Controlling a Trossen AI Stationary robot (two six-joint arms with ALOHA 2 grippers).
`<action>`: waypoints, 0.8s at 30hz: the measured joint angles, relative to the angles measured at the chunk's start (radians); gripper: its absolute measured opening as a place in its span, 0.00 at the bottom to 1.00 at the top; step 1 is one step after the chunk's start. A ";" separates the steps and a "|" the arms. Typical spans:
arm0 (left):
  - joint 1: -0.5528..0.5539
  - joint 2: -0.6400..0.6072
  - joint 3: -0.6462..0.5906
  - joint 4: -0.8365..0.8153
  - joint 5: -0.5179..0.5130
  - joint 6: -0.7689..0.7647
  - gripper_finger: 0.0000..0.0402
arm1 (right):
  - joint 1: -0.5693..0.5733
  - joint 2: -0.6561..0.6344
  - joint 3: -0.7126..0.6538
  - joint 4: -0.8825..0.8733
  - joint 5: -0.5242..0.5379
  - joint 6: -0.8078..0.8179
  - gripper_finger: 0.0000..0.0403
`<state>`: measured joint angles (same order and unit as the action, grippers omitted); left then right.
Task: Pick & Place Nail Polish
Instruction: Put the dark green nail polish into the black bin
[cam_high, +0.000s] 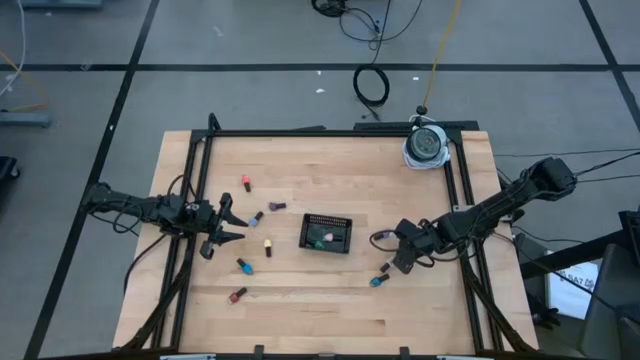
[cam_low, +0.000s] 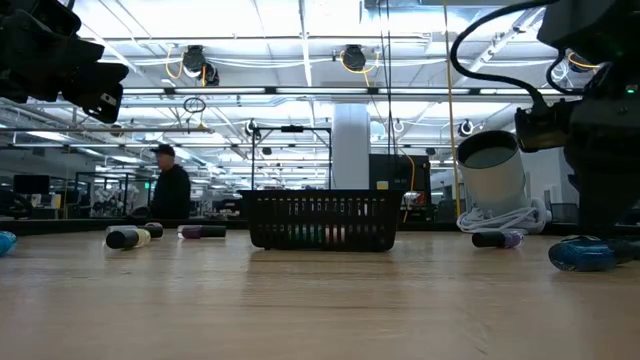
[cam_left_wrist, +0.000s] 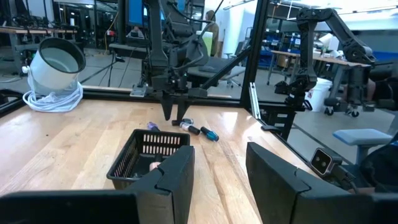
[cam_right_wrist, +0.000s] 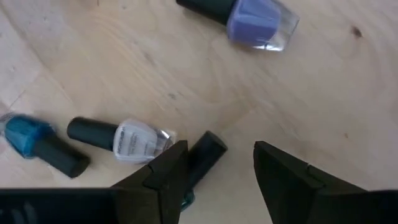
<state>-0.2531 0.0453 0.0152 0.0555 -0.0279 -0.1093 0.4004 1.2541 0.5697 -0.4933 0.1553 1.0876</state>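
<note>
4 nail polish bottles (cam_right_wrist: 258, 22) lie under the open right pincer (cam_right_wrist: 217, 171).

A dark-capped bottle (cam_right_wrist: 198, 163) is half hidden behind the right gripper (cam_right_wrist: 217, 171). The blue bottle (cam_right_wrist: 38, 144) is cut off by the picture's edge. The contents of the mesh tray (cam_low: 322, 221) are blurred behind its wall.

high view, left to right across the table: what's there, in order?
left claw → red bottle → yellow bottle → black mesh tray → right claw → white cylinder with coiled cable
</note>
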 joint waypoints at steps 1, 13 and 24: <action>0.000 0.000 0.000 0.000 0.000 0.000 0.36 | -0.003 0.000 0.000 -0.010 0.018 0.000 0.42; 0.000 0.000 0.000 0.000 0.000 0.000 0.36 | -0.088 0.001 -0.002 -0.083 0.158 -0.146 0.42; 0.000 0.000 0.000 0.000 0.000 0.000 0.36 | -0.043 -0.145 -0.001 -0.036 -0.052 -0.219 0.42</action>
<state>-0.2531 0.0453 0.0151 0.0556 -0.0277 -0.1093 0.3570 1.1090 0.5683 -0.5290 0.1035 0.8690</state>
